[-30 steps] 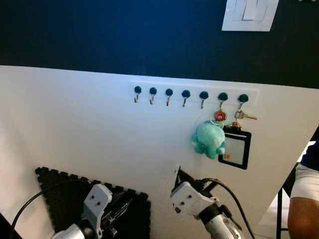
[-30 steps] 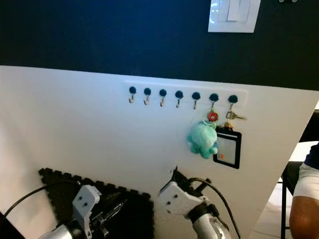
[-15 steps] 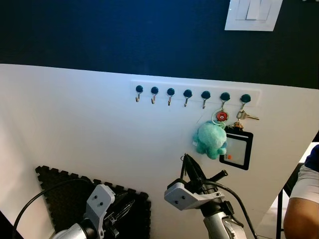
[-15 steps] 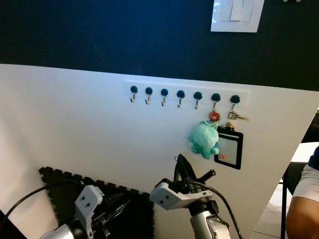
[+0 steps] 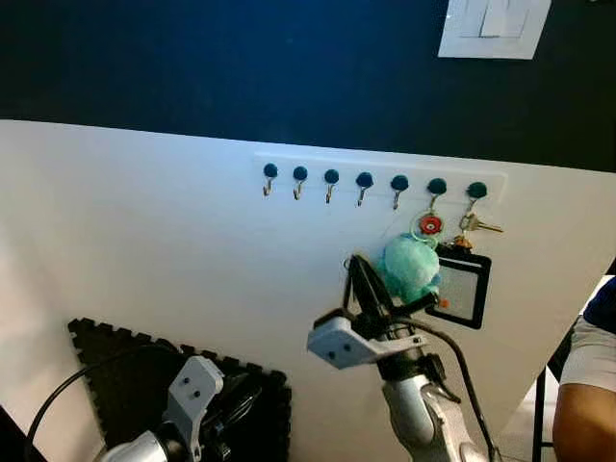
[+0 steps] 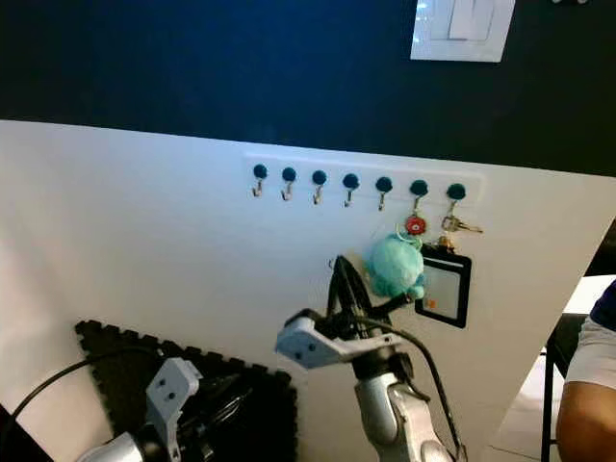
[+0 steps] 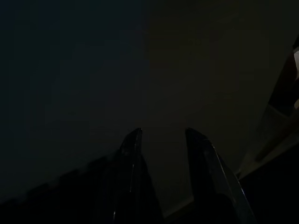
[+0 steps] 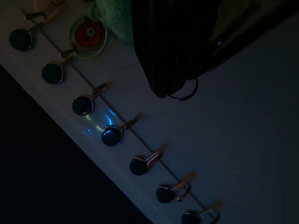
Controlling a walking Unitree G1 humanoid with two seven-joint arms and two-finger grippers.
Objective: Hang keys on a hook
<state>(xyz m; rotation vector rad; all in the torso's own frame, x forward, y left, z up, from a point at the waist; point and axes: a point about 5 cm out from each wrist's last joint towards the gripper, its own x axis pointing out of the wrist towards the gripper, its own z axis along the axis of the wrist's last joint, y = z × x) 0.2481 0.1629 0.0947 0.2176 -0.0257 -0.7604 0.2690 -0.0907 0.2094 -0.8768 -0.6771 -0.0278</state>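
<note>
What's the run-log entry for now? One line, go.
right gripper: shut on key ring, below hook rail, beside teal plush | left gripper: idle, low | hang: not yet done

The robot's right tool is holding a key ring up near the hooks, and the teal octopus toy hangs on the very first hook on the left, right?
Not quite. The right tool does hold a key ring up below the hooks, but the teal octopus toy hangs from the sixth hook, second from the right end. The left eye view shows it; the first hook on the left is bare.

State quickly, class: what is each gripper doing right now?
Left gripper: open, empty, hanging low.
Right gripper: shut on a key ring, raised below the hooks.
</note>
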